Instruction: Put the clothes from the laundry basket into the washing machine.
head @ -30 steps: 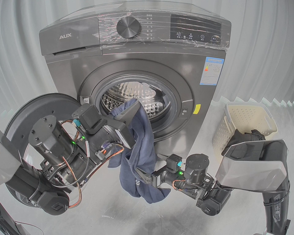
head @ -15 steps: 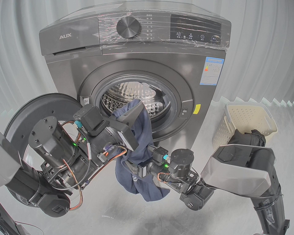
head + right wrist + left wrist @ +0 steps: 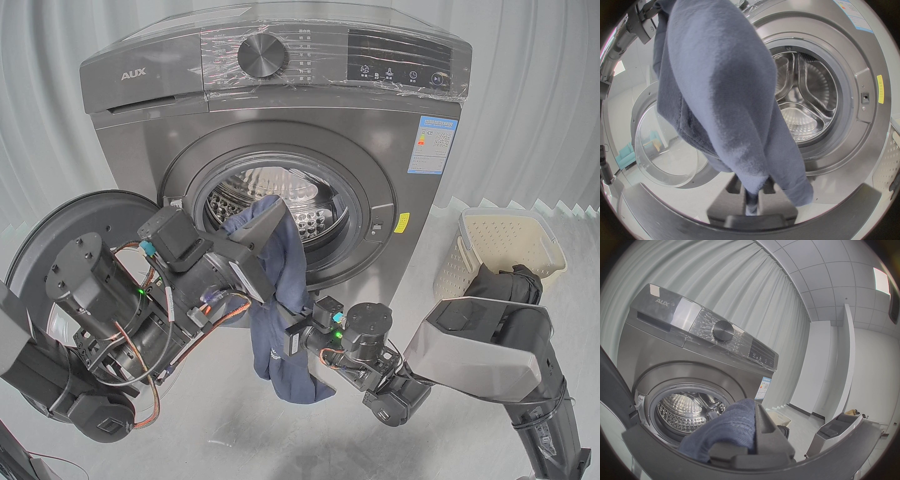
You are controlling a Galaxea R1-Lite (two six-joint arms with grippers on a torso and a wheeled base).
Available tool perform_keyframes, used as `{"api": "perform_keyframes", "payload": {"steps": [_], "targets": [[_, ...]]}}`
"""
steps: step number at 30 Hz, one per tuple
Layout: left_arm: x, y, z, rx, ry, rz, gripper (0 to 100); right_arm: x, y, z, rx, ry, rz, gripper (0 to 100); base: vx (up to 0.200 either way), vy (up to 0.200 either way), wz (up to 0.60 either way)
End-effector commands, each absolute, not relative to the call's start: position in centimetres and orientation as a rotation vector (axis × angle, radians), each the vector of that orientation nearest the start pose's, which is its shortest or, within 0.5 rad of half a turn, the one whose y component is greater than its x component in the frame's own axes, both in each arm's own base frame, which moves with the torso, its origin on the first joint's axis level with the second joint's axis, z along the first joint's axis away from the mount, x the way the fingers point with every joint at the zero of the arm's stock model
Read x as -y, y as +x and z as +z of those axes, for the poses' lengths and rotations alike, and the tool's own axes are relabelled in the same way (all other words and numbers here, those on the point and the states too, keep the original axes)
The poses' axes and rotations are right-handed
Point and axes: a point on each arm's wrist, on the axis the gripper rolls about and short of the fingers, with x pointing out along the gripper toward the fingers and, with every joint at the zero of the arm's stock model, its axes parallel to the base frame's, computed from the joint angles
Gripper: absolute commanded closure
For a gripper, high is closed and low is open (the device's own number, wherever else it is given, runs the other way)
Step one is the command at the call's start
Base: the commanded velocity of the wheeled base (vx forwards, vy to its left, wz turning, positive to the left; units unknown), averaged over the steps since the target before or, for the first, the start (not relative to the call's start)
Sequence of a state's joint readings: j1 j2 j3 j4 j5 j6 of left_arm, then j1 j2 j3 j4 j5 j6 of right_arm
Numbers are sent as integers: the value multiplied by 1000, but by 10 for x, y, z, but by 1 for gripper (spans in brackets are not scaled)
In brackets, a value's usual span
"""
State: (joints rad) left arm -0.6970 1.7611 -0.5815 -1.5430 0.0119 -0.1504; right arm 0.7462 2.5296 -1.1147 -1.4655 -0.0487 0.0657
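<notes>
A navy garment (image 3: 284, 300) is being held up outside the washing machine (image 3: 275, 125), directly in front of its round opening. The upper end of the cloth is being clamped by the left gripper (image 3: 264, 220). Its fingers are being pressed together on a bunched fold at the height of the machine's drum (image 3: 294, 187) and a little before it. From there the garment is hanging down in front of the machine's lower panel.

Lower down, below the rim of the machine's opening, a narrow strip of the same cloth is being pinched by the right gripper (image 3: 753, 200). Both of its fingers are being closed tight on the fabric. The loose hem is dangling beneath that grip, towards the floor before the machine's base. Whether it is touching the floor cannot be told.

The machine's door (image 3: 81, 250) is being left swung wide open on the left side of the machine, with its clear window turned outward.

On the floor to the right of the machine, just beside its front corner, a pale laundry basket (image 3: 531, 225) is standing upright. Dark clothes (image 3: 506, 284) are being draped over the rim of the basket that faces me.
</notes>
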Motion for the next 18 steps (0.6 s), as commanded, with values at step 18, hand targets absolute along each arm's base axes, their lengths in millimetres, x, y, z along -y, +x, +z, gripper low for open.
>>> {"api": "perform_keyframes", "payload": {"steps": [18], "targets": [[142,240,117,-16,-141,-528,100,-225,316,132,188,141,579,100,0,0,0]]}}
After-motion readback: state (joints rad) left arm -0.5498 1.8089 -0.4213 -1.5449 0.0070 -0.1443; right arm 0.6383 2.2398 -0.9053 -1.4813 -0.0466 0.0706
